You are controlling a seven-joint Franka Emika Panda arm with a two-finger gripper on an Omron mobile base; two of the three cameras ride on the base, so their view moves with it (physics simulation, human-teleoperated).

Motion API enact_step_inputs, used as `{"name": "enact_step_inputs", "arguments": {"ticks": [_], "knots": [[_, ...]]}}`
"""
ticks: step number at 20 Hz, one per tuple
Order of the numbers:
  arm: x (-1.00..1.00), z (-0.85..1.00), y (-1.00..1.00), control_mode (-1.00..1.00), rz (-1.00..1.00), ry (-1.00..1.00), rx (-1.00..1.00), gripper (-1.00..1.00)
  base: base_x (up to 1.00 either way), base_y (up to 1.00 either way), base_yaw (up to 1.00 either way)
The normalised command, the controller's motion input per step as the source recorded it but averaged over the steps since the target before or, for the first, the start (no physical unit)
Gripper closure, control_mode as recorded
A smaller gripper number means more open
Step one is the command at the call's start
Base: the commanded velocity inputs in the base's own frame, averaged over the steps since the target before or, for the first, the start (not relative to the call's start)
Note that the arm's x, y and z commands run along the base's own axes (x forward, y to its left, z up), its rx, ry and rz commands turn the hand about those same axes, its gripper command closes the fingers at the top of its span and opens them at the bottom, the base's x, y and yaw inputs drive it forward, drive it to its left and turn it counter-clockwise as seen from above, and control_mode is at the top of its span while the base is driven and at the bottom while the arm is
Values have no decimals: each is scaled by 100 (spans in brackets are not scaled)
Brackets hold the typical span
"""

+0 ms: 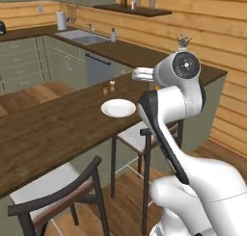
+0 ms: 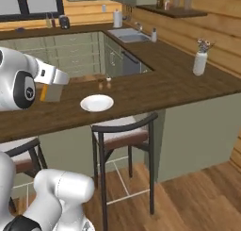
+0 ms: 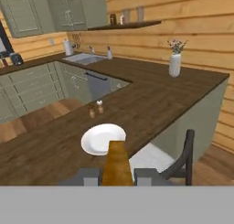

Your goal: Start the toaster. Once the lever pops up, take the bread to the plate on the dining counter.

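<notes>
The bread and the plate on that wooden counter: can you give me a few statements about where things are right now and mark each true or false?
1. The gripper is shut on the bread. True.
2. The bread already lies on the plate. False: the plate is bare, and the bread is held in the air short of it.
3. Two small shakers stand on the dining counter just beyond the plate. True.
4. The white vase with flowers stands right beside the plate. False: it stands far off, at the counter's end near the wooden wall.
5. The chair below the plate lies tipped on the floor. False: it stands upright, tucked against the counter.
</notes>
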Motion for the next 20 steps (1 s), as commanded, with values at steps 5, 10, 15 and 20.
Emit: {"name": "enact_step_inputs", "arguments": {"ticks": [5,10,15,20], "knots": [[0,0,0,100,0,0,0,100,31,-64,53],[0,0,0,100,0,0,0,100,34,-62,51],[0,0,0,100,0,0,0,100,49,-53,32],[0,0,0,100,0,0,0,100,79,-31,13]]}}
